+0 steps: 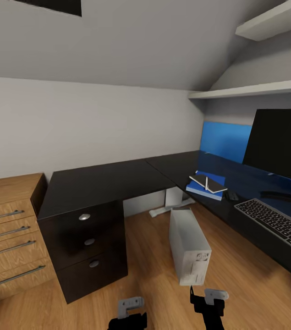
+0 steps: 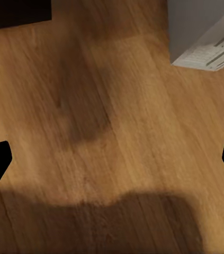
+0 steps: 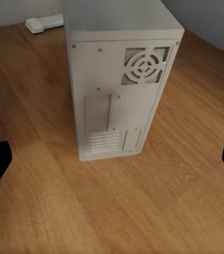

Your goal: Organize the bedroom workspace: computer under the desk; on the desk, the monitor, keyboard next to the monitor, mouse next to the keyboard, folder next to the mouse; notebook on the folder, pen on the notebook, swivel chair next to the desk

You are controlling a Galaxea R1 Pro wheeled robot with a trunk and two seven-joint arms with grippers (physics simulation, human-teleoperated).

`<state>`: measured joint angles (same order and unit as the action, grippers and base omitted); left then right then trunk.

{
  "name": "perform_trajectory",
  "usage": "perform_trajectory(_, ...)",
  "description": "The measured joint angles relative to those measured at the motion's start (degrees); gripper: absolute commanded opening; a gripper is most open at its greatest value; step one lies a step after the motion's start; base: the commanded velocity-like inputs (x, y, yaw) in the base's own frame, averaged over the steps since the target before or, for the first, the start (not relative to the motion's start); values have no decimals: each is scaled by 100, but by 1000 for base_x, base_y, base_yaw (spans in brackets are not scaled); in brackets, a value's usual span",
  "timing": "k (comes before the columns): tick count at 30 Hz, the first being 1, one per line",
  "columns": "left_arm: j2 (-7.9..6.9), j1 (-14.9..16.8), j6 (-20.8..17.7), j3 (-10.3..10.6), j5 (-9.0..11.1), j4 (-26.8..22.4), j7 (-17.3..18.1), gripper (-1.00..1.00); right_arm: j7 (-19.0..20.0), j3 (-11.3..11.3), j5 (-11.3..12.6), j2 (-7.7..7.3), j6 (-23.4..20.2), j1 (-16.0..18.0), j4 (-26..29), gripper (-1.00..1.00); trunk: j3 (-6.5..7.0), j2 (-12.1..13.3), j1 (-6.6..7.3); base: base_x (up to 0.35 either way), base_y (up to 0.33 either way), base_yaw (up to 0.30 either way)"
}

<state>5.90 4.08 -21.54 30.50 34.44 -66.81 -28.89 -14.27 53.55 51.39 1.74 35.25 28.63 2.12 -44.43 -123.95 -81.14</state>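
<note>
Below, we see the computer [image 1: 189, 247] standing upright on the wooden floor [image 1: 154, 293], out in front of the black desk [image 1: 108, 183] rather than beneath it. On the desk's right wing lie the keyboard [image 1: 278, 223], the monitor [image 1: 280, 142] behind it, and the blue folder [image 1: 205, 187] with the notebook [image 1: 208, 182] and pen [image 1: 206, 183] stacked on top; a small dark mouse [image 1: 233, 195] sits just beside them. A wooden drawer unit [image 1: 8, 233] adjoins the desk's left end. Our left gripper [image 2: 112, 159] and right gripper [image 3: 112, 159] hang with fingers spread apart, grasping nothing.
</note>
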Motion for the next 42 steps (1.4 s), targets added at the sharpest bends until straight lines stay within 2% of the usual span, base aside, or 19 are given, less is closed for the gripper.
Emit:
perform_trajectory(7,1,0,7,-2,-4,24,4,100,2,7,-5,-7,0,0,-3,100,-126,-281,-154,0,0,0)
perform_trajectory(15,-12,0,217,6,-30,20,14,100,23,95,-159,-25,-6,6,19,100,-126,-282,-154,0,0,0)
perform_trajectory(18,-18,0,362,6,-30,16,17,100,32,106,-189,-122,-333,137,45,100,-126,-282,-154,0,0,0)
perform_trajectory(20,-17,2,395,7,-29,9,17,100,123,108,-187,-216,-846,428,81,100,-125,-282,-154,0,0,0)
perform_trajectory(22,-17,3,403,7,-30,6,20,100,251,104,-157,-270,-1120,611,136,100,-126,-282,-154,0,0,0)
perform_trajectory(23,-17,2,409,8,-29,5,21,100,418,107,-97,-307,-1395,773,186,100,-125,-282,-154,0,0,0)
perform_trajectory(24,-21,1,413,8,-25,3,27,100,646,97,82,-372,-1846,995,224,100,-125,-282,-154,0,0,0)
perform_trajectory(27,-23,1,415,7,-27,2,25,100,794,91,342,-459,-2297,1231,252,100,-126,-282,-154,0,0,0)
perform_trajectory(28,-24,1,416,4,-28,2,25,100,856,91,500,-515,-2525,1353,263,100,-125,-282,-154,0,0,0)
perform_trajectory(37,-25,0,417,5,-30,1,24,100,1086,88,1056,-719,-3399,1661,268,100,-126,-282,-154,0,0,0)
perform_trajectory(42,-25,0,437,5,-25,-71,19,100,1100,94,1228,-742,-3545,1682,241,100,-126,-282,-154,0,0,0)
